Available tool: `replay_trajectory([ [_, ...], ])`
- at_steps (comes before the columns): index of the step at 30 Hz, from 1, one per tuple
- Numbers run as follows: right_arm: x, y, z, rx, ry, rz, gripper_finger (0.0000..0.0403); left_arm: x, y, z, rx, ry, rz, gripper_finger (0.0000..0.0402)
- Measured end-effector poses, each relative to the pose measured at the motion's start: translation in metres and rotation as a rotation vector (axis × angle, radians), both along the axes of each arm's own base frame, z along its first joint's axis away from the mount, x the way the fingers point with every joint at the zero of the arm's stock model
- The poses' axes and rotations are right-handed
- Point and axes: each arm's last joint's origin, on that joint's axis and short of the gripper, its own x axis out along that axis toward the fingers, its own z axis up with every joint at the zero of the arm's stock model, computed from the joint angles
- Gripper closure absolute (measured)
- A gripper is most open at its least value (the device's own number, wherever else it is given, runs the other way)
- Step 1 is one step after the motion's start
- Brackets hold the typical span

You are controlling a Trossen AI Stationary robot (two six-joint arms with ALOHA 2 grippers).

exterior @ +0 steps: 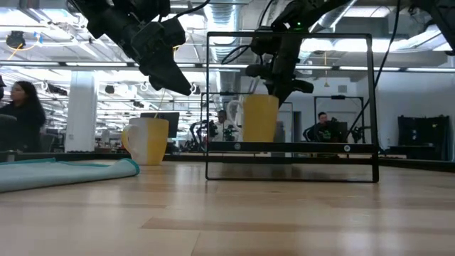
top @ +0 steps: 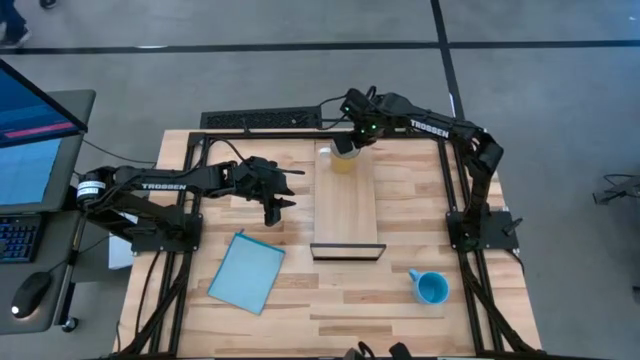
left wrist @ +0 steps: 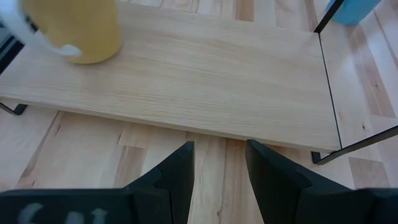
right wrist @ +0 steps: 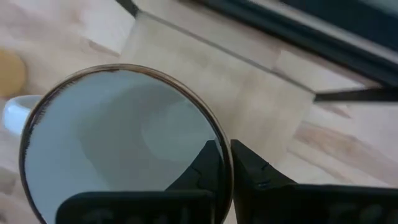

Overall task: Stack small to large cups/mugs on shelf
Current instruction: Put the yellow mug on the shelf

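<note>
A pale yellow mug (top: 343, 158) with a white inside stands upright at the far end of the light-wood shelf (top: 347, 210). My right gripper (top: 352, 140) is shut on it from above. My left gripper (top: 277, 208) hangs open above the table, left of the shelf, and its fingers point toward the shelf (left wrist: 205, 81). The blue mug (top: 431, 288) stands on the table near the right front. A yellow-orange mug (exterior: 149, 140) stands on the table left of the shelf in the low view. In the high view the left arm hides it. My right gripper (right wrist: 227, 168) holds the yellow mug by its rim (right wrist: 217, 132), on the side away from the white handle (right wrist: 12, 112). One finger (right wrist: 208, 171) is inside the mug and the other outside. The fingers come from above, pointing down. The mug is upright, its base at the shelf's top (exterior: 291, 147).
A flat light-blue sheet (top: 247, 270) lies on the table left of the shelf's near end. The shelf has a thin black wire frame (exterior: 371, 107) standing at its near end. A black rail frame (top: 300, 133) runs round the table. People sit in the room behind (exterior: 323, 128).
</note>
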Motion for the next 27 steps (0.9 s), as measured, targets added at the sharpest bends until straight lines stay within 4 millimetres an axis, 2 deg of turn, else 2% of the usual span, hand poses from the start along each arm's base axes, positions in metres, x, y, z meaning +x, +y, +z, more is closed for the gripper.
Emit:
replay_trajectory([
  [16, -0.0007, 0.0016, -0.0003, 0.007, 0.013, 0.008, 0.0342, 0.0000, 0.0000, 0.0000, 0.000, 0.000, 0.000, 0.0267],
  [27, -0.0009, 0.0017, 0.0001, 0.006, 0.012, 0.010, 0.0339, -0.0014, -0.0003, -0.0017, -0.005, 0.022, 0.000, 0.0267],
])
